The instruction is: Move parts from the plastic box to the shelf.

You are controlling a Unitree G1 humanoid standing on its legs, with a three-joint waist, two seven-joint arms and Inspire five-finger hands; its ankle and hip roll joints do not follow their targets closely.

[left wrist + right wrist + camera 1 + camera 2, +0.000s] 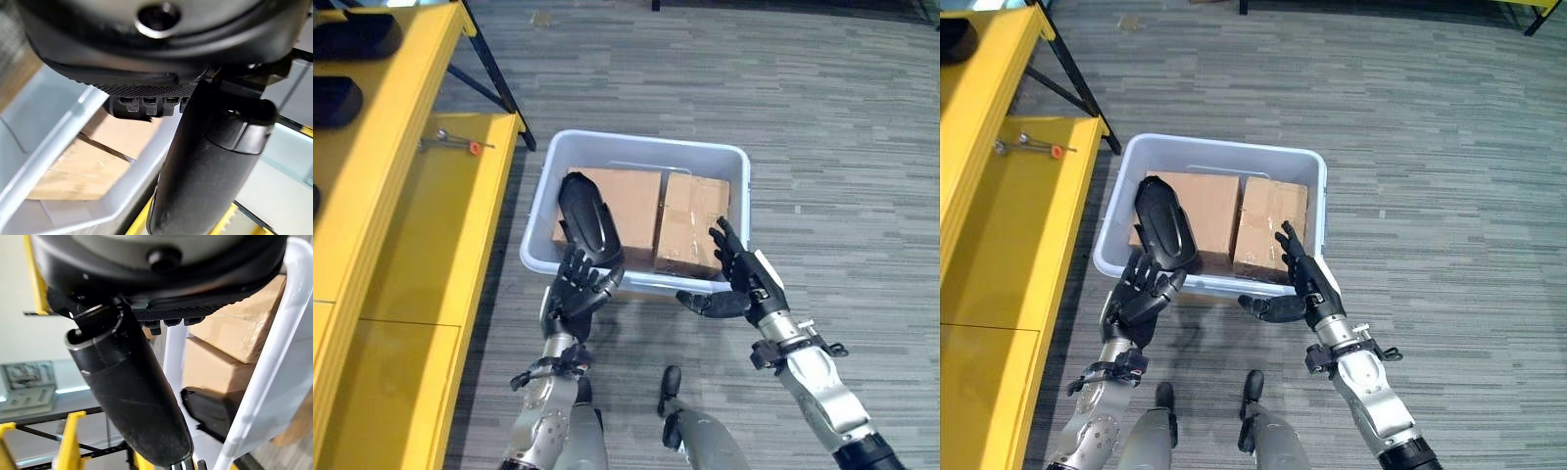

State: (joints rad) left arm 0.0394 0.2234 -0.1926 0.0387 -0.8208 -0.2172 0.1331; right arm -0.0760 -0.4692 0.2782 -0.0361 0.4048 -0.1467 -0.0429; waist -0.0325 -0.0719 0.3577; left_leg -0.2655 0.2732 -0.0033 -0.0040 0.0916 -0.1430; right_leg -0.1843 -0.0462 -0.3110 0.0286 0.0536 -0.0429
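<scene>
Part, a long black moulded piece, stands tilted over the near rim of the box, its lower end close to the open left hand, whose fingers reach up towards it from below. Behind it in the box lie two cardboard cartons side by side. The right hand hovers just outside the near rim, fingers straight and spread, thumb out, holding nothing. To the robot's left runs the yellow shelf; on its lower board, further back, lies a small metal tool with an orange tip, and dark shapes sit on the upper level.

The part is not held; taken at one end only, it could tip or slide out during the swing to the shelf, the more so if its far end catches the rim. The right hand, free as it is, could steady it. No writing can be made out on part, cartons or box.
</scene>
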